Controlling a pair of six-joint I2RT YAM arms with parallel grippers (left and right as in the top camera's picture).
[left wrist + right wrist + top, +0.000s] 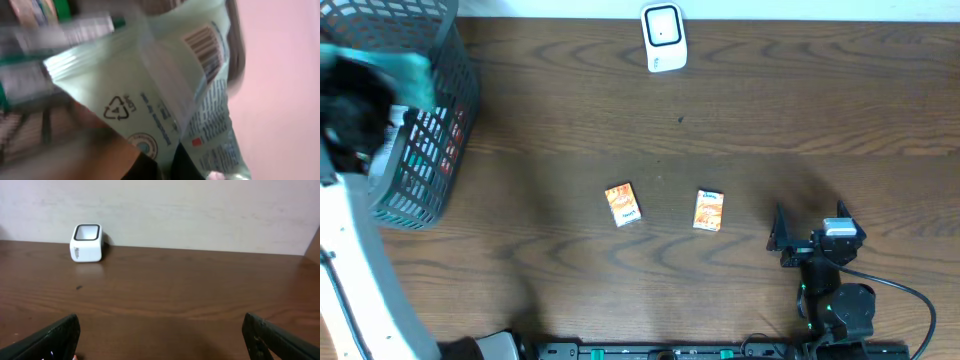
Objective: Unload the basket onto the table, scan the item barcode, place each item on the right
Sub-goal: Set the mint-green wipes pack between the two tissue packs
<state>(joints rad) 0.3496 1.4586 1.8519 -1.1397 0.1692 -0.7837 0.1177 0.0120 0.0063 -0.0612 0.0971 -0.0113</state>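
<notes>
The pale green packet (150, 90) is held above the rim of the plastic basket (440, 170) at the left end of the desk (770, 110). It is clenched in the left tool (360, 100), whose jaws are closed on it, though the exact pinch point is lost in the blurred wrist view. The barcode (205, 50) is printed near one end of the packet, on the face turned towards the left wrist camera. The step in hand is judged to be the carry to mid-desk, short of the barcode scanner (663, 38), which stands at the far edge of the desk, well apart from the basket. For a clean read, the printed face should be turned squarely towards the scanner's window and the bars kept clear of the jaws. The film looks soft and glossy, so it is best presented flat and held steady, since a fold or glare across the bars could spoil the read. Two small orange cartons (623, 205) (708, 211) lie mid-desk and should not be brushed. The right tool (808, 228) is released, its jaws wide and holding nothing, near the right front of the desk, and is not needed for this step.
</notes>
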